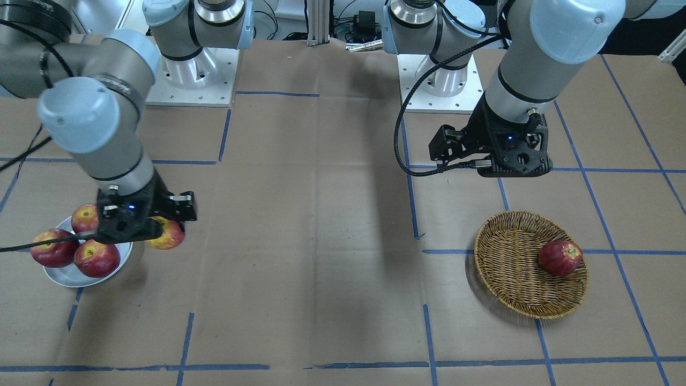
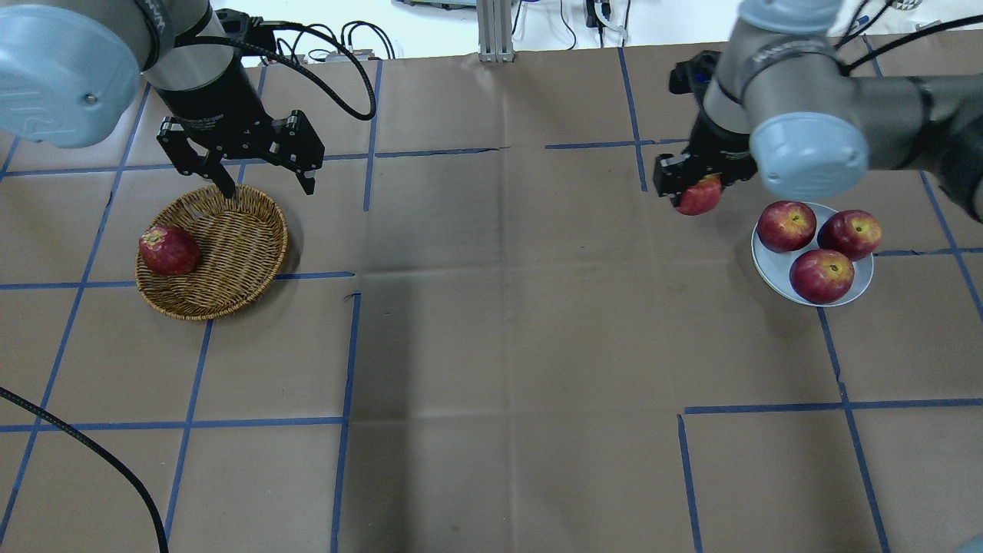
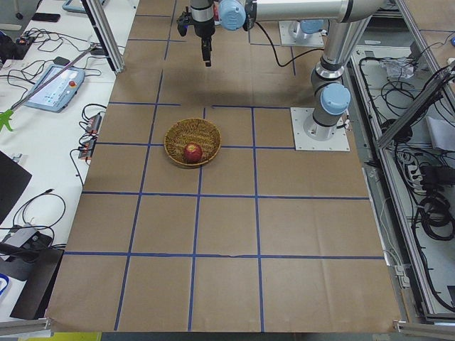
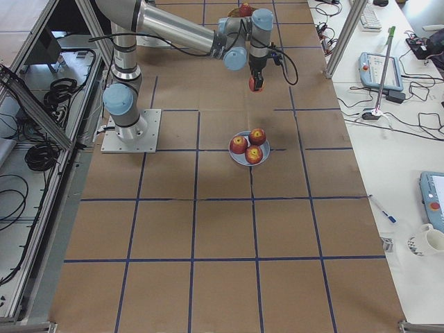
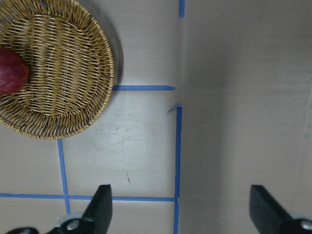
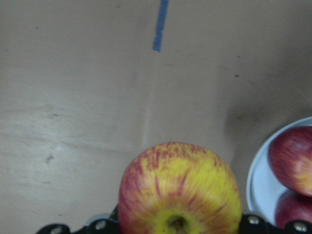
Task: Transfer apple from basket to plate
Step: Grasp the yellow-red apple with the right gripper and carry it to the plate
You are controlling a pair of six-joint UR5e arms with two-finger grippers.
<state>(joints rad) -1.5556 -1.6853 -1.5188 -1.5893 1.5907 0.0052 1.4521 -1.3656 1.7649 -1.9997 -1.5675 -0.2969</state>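
Observation:
My right gripper (image 2: 695,192) is shut on the yellow, red-streaked apple (image 6: 180,190) and holds it above the table, just beside the silvery plate (image 2: 776,269). The apple also shows in the front view (image 1: 170,237). The plate's rim is at the right edge of the right wrist view (image 6: 258,180). The wicker basket (image 2: 230,238) lies on my left side with one dark red apple (image 2: 169,250) in it. My left gripper (image 2: 269,187) is open and empty, above the basket's far edge; its wrist view shows the basket (image 5: 58,73) at the upper left.
Three red apples (image 2: 822,275) lie on the plate and nearly fill it. The table is brown paper with a grid of blue tape lines (image 2: 349,353). The arm bases (image 1: 193,69) stand at the robot's side of the table.

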